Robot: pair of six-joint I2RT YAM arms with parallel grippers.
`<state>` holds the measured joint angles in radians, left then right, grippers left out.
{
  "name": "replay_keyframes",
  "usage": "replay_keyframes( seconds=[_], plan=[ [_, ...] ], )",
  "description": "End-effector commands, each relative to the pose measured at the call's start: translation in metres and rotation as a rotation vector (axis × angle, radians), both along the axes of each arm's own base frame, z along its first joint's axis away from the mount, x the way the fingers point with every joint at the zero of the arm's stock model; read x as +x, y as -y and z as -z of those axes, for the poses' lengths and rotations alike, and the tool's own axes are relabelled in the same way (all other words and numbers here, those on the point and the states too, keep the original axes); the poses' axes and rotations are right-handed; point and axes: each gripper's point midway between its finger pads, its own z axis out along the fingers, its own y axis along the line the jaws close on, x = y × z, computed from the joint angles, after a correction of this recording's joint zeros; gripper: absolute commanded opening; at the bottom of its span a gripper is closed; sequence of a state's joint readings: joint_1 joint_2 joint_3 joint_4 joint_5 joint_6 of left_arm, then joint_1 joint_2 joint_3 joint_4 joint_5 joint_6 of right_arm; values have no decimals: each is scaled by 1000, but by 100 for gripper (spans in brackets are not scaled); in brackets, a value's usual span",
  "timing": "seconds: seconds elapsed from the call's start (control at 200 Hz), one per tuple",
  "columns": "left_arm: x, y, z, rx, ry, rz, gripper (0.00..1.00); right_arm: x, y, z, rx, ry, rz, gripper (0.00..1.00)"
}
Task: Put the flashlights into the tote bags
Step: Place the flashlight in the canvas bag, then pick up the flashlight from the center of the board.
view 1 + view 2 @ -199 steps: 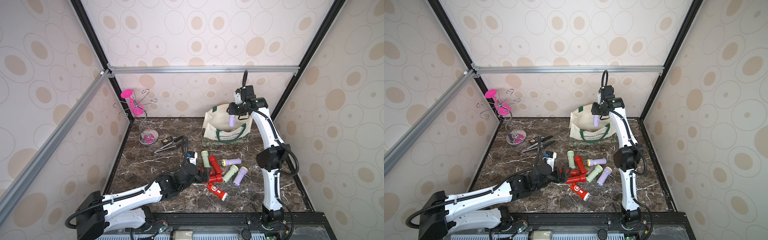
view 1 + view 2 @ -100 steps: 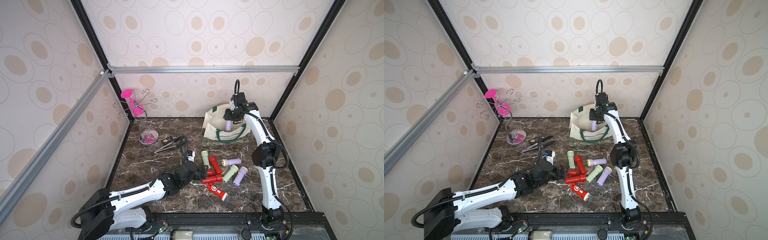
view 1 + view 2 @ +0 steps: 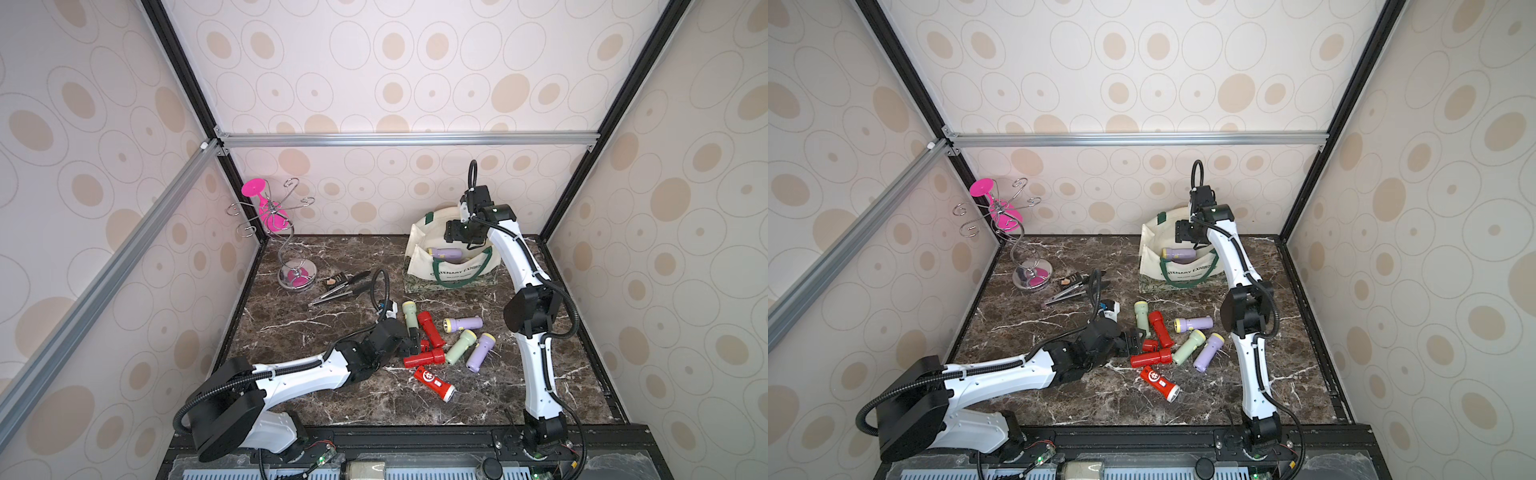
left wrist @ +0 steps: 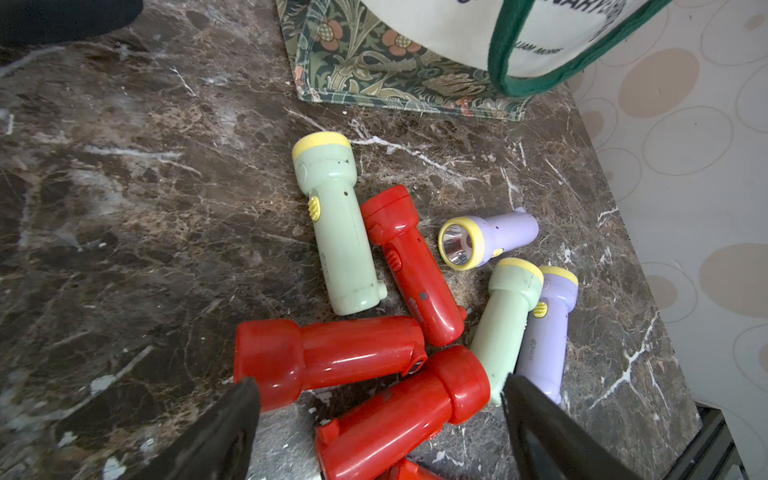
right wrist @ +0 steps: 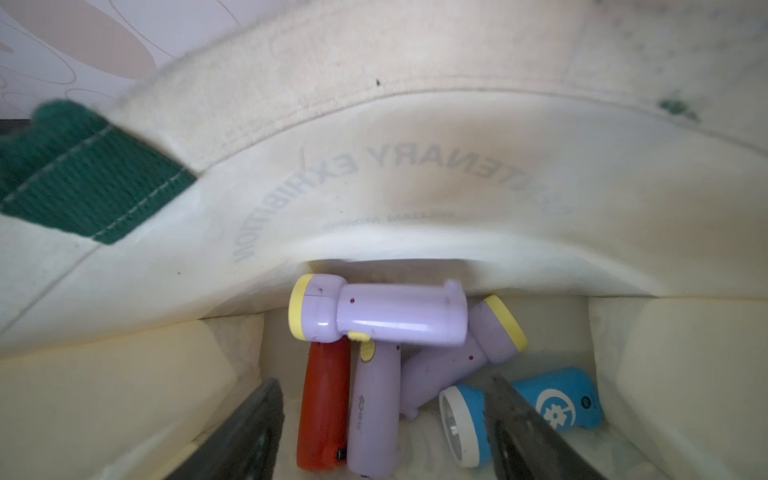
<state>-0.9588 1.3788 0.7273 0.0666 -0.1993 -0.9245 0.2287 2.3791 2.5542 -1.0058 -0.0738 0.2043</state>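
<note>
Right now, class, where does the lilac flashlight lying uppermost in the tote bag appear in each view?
Both top views: the lilac flashlight sits crosswise in the mouth of the tote bag.
Left wrist: not in it; only the bag's patterned base, part of its white side and the green handle show.
Right wrist: the lilac flashlight is over the other flashlights inside the bag.
Shared landmark: the bag's green handle.

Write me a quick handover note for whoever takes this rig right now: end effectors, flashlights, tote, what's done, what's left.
Left end effector: open, low over a red flashlight in the pile on the table, not closed on it.
Right end effector: open and empty, at the mouth of the tote bag.
Done: five flashlights visible inside the tote bag, with a lilac flashlight loose on top.
Left: eight flashlights on the table (four red, two pale green, two lilac).
</note>
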Motion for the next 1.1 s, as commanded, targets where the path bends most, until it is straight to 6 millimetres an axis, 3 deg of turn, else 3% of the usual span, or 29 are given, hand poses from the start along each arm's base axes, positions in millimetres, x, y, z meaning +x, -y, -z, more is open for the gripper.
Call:
replay_keyframes(
  seconds=[0.0,0.36,0.445,0.49,0.55,0.61,0.705,0.94,1.096],
  plan=[
    [15,10,-18,-36,22,-18,91,-18,2,-61,-6,98,-31,79],
    [42,19,0,20,-58,-25,82,-80,-3,-125,78,157,-59,80],
    [47,23,8,37,-76,-27,81,-101,-8,-120,77,123,-86,81],
    [50,25,14,51,-87,-25,81,-111,-9,-124,84,124,-103,94],
    [53,27,24,72,-102,-25,80,-125,-7,-125,88,113,-105,98],
    [55,28,32,80,-124,-33,79,-145,-18,-126,104,105,-144,99],
    [59,31,36,59,-144,-56,78,-170,-17,-126,134,99,-156,99],
    [65,29,54,116,-192,-92,74,-228,-19,-94,205,19,-186,99],
    [67,22,68,166,-224,-115,73,-254,-15,-80,218,-16,-190,99]
  ],
)
